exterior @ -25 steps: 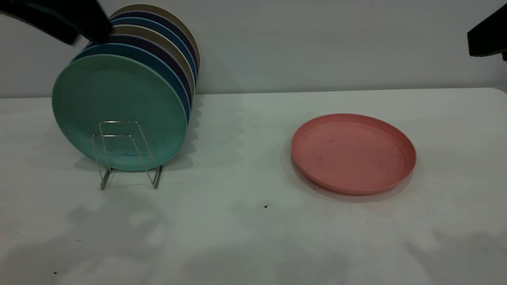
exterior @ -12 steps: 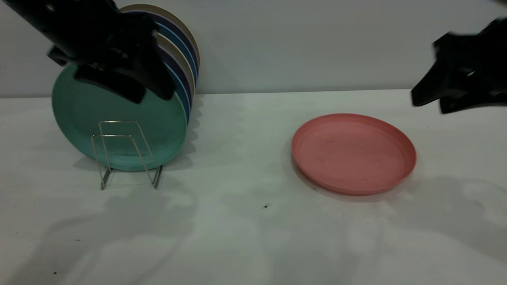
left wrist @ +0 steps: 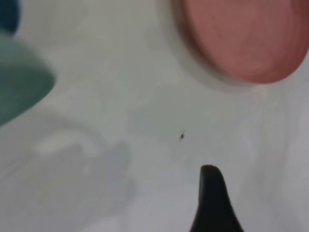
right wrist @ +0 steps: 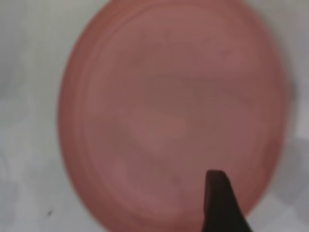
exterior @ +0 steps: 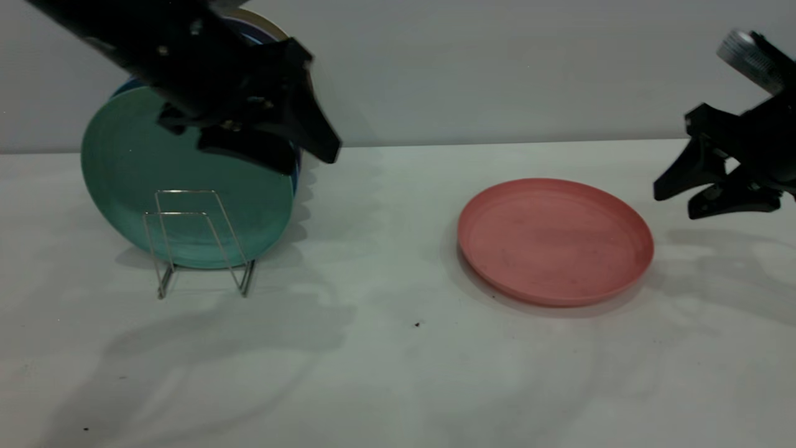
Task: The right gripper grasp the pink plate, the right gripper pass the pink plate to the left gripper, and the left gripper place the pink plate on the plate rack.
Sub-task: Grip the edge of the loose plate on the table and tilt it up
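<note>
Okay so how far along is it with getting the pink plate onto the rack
Nothing is done yet: the pink plate lies flat on the table. In hand: the right gripper, jaws open, hangs beside its rim. Left: the grasp, the handover to the left gripper, and placing it on the plate rack.

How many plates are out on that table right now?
At least 3: a pink plate lying flat on the table, a green plate upright in the rack, a blue one behind it. The left claw may hide more.

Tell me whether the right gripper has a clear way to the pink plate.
Probably yes: the right gripper, jaws open, hangs just beside the pink plate, which lies flat with nothing between them.
</note>
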Robot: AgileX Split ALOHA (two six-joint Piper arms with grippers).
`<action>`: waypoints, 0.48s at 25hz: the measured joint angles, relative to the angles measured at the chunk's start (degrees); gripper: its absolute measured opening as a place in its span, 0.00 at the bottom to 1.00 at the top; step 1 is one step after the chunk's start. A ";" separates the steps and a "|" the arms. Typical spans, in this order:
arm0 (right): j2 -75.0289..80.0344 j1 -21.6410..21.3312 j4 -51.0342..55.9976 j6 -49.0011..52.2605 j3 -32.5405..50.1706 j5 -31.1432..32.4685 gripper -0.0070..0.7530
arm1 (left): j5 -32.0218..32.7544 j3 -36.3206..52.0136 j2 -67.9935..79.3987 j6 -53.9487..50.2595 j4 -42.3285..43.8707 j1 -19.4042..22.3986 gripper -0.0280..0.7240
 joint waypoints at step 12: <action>11.55 -0.64 -1.87 0.38 -8.31 3.87 0.58 | -2.83 -5.79 5.88 0.61 -0.63 -6.15 0.72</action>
